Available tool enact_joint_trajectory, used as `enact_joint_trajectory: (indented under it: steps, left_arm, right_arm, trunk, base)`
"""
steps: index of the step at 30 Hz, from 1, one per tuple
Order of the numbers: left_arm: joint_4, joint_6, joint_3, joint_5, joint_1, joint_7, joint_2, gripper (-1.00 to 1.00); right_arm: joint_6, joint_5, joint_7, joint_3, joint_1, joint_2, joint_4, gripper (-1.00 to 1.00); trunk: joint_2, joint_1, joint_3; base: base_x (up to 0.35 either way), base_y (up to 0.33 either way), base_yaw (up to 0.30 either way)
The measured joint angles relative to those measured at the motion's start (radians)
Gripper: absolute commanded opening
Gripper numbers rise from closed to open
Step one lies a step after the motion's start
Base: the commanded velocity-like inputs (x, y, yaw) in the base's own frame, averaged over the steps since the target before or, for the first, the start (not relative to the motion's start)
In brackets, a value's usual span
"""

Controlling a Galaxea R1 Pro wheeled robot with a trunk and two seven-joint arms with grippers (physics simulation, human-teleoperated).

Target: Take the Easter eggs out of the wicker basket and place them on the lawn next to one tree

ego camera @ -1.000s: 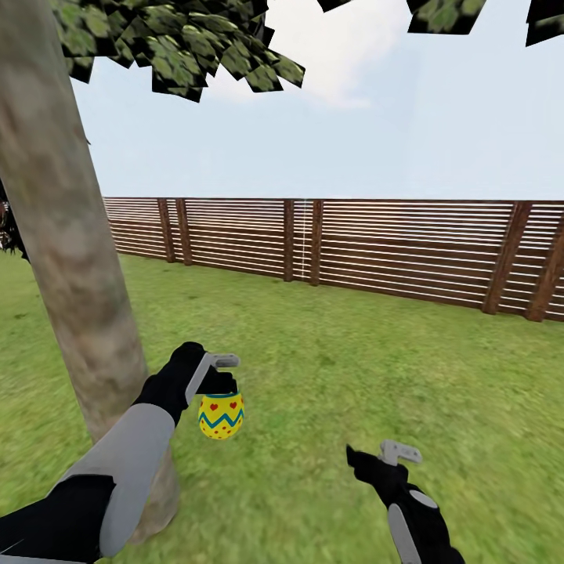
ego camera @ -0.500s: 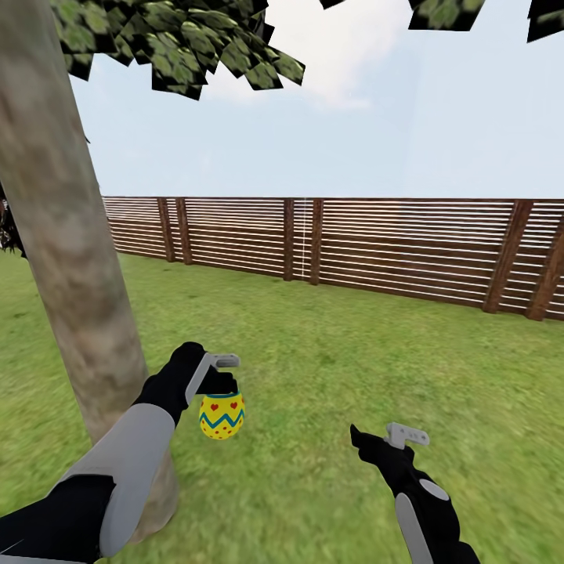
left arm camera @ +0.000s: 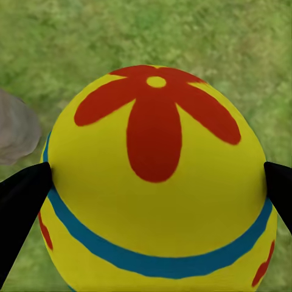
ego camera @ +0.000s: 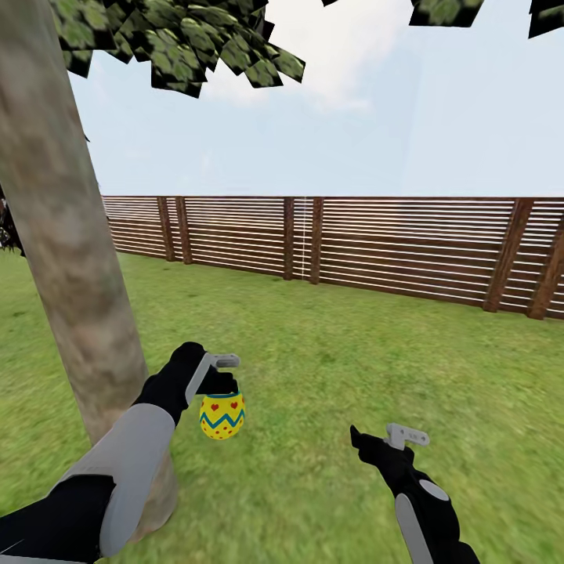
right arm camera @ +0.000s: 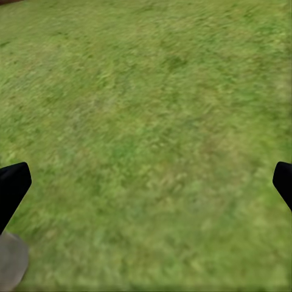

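Green lawn (ego camera: 352, 368) runs back to a slatted fence (ego camera: 392, 251), and just beside the tree (ego camera: 70, 258) the left gripper (ego camera: 222, 389) hangs clamped on an Easter egg (ego camera: 221, 416), long axis upright above the grass, while the right gripper (ego camera: 389, 445) waits spread and empty.
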Motion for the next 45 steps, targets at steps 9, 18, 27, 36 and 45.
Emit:
enact_joint_trajectory:
  steps: [9,18,27,36,45]
  left_arm:
    - [0.065,0.000,0.000,0.000,0.000,0.000,-0.002,-1.00]
    - [0.073,0.000,0.000,0.000,0.000,0.000,-0.012,-1.00]
    - [0.105,0.000,-0.002,0.000,0.000,0.005,-0.019,-1.00]
    - [0.138,0.000,-0.004,0.000,-0.002,0.009,-0.025,-1.00]
    - [0.138,0.000,-0.004,-0.002,-0.002,0.011,-0.025,-1.00]
  right_arm:
    - [0.000,0.000,0.000,0.002,0.000,0.000,0.007,1.00]
    - [0.000,0.000,0.000,0.003,0.000,0.001,0.008,1.00]
    - [0.000,0.001,0.000,0.003,0.000,0.001,0.009,1.00]
    - [0.000,0.000,0.001,0.004,0.000,0.003,0.008,1.00]
    - [0.003,0.000,0.001,0.002,0.000,0.003,0.009,1.00]
  trunk:
    - [-0.063,0.035,-0.028]
    - [-0.126,0.069,-0.056]
    - [-0.189,0.104,-0.085]
    - [-0.252,0.138,-0.113]
    - [-0.315,0.173,-0.148]
  base:
    - [-0.045,0.000,0.000]
    - [-0.004,0.000,0.000]
    - [0.000,0.000,0.000]
    - [0.000,0.000,0.000]
    - [0.000,0.000,0.000]
